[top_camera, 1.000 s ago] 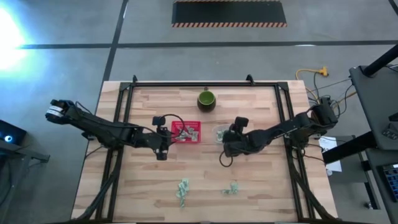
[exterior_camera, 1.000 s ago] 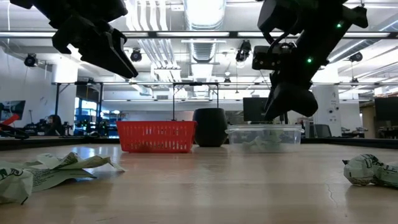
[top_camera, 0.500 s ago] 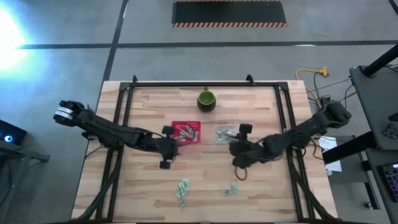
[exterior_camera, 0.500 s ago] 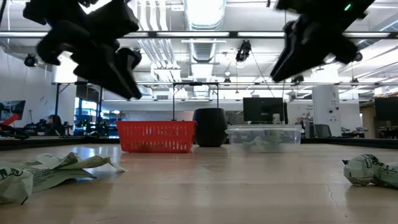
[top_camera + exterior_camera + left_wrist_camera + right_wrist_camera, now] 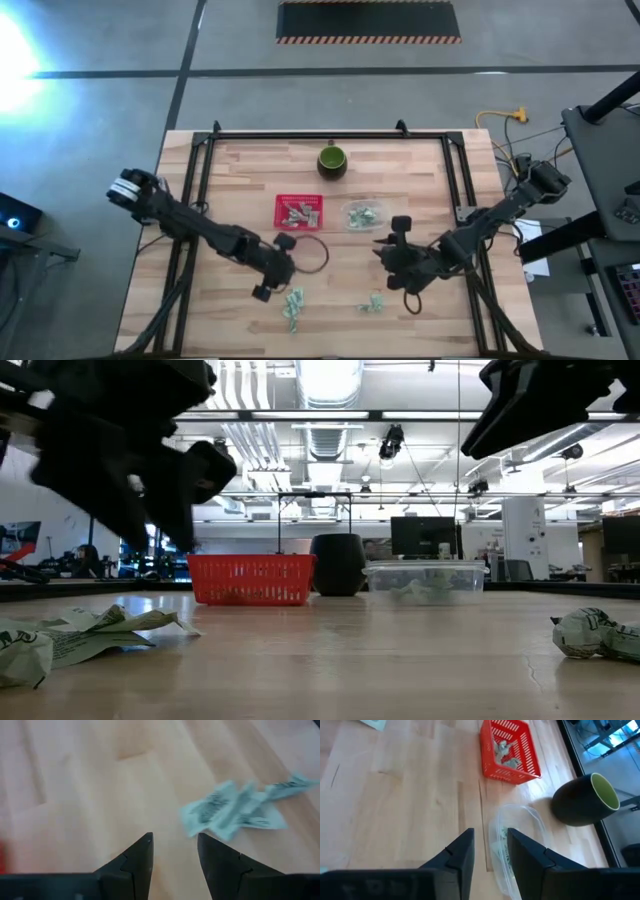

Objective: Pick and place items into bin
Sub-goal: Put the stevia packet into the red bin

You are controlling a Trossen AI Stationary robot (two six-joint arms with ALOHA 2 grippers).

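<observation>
While my two arms hang over the wooden counter (image 5: 230, 160), one red basket (image 5: 299, 212) and one clear tub (image 5: 364, 215) hold wrapped items, uncountable; two loose clusters (image 5: 293, 306) lie nearby. Left tool (image 5: 174, 851), right tool (image 5: 490, 847): fingers slightly apart, empty.

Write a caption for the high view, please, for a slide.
Both arms over the table: left gripper beside loose wrapped items, right gripper between the clear tub and more items; red basket partly filled.
</observation>
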